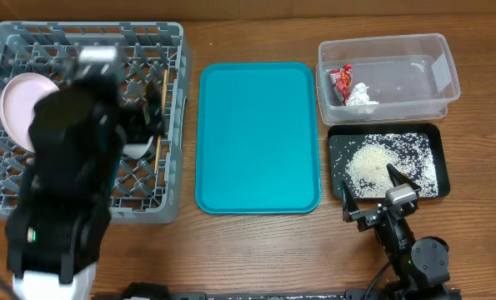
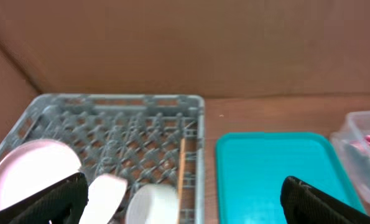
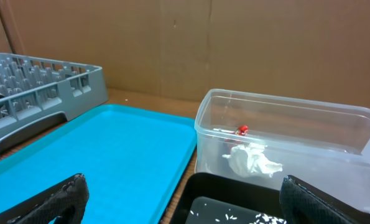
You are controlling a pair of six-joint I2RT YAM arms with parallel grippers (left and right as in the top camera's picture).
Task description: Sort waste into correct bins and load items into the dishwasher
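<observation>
L gripper (image 2: 183, 182) is held spread wide w/ nothing between the jaws, over the dish rack (image 2: 122, 102). In the wrist view, a white cup (image 2: 152, 202) is seated among the pegs at approx. 6 o'clk of it. A pale dish (image 2: 107, 190) is at 7, the pink plate (image 2: 23, 177) at 8, and chopsticks (image 2: 181, 165) are laid by the rack wall.

R gripper (image 1: 373, 190) is likewise released & empty, at 6 o'clk of the black tray (image 1: 334, 179), where rice (image 1: 373, 162) is heaped. At the tray's 12, red wrapper (image 1: 342, 79) & white paper (image 1: 363, 96) are held in the clear tub (image 1: 423, 75). Nothing is seen on the teal tray (image 1: 258, 137).

Sorting is judged done and loading near its end. Bowl & brown lump can't be made out, as part of the rack is blocked by the arm. Next, the L arm needs to be drawn back from over the rack so the rack can be checked.
</observation>
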